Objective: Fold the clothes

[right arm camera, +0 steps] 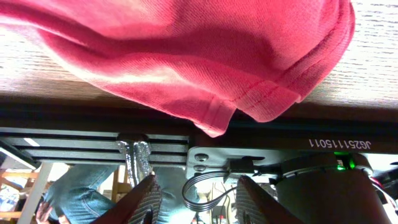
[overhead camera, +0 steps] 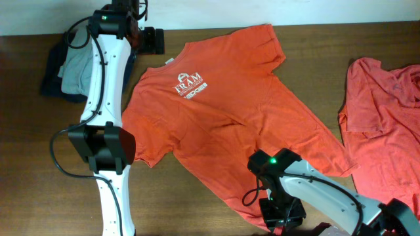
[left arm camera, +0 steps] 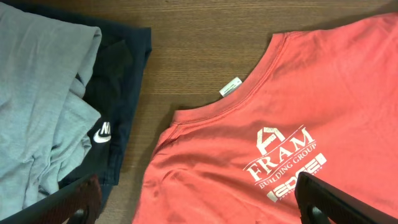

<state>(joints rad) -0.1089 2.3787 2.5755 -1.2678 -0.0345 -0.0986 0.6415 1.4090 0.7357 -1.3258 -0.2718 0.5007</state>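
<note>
Work surface: a brown wood-grain desk (overhead camera: 39,190).

Task item 1: an orange-red short-sleeved cotton T-shirt (overhead camera: 223,118) lies spread flat, front side up, across the middle of the desk. Its collar points toward the far left, and its hem reaches the near edge. A white printed chest logo (overhead camera: 190,85) faces up below the collar. In the left wrist view, a small white size label (left arm camera: 230,86) shows at the back of the neckline.

Task item 2: a second orange-red T-shirt (overhead camera: 387,111) lies crumpled at the right side of the desk, just beside the first shirt's hem.

Other items: a dark navy garment (overhead camera: 49,82) and a light grey garment (overhead camera: 75,69) are piled together at the far left corner, apart from the spread shirt.

Left end effector (overhead camera: 154,39): positioned over the desk just beyond the collar. In the left wrist view its fingers (left arm camera: 329,199) stand wide apart, with nothing between them.

Right end effector (overhead camera: 282,215): positioned at the near edge of the desk, at the hem of the spread shirt. In the right wrist view the fingers (right arm camera: 146,199) stand apart and hold nothing. They sit below the desk edge, clear of the cloth. The hem droops over the desk edge above them, in front of a black metal rail (right arm camera: 93,140) under the desk
</note>
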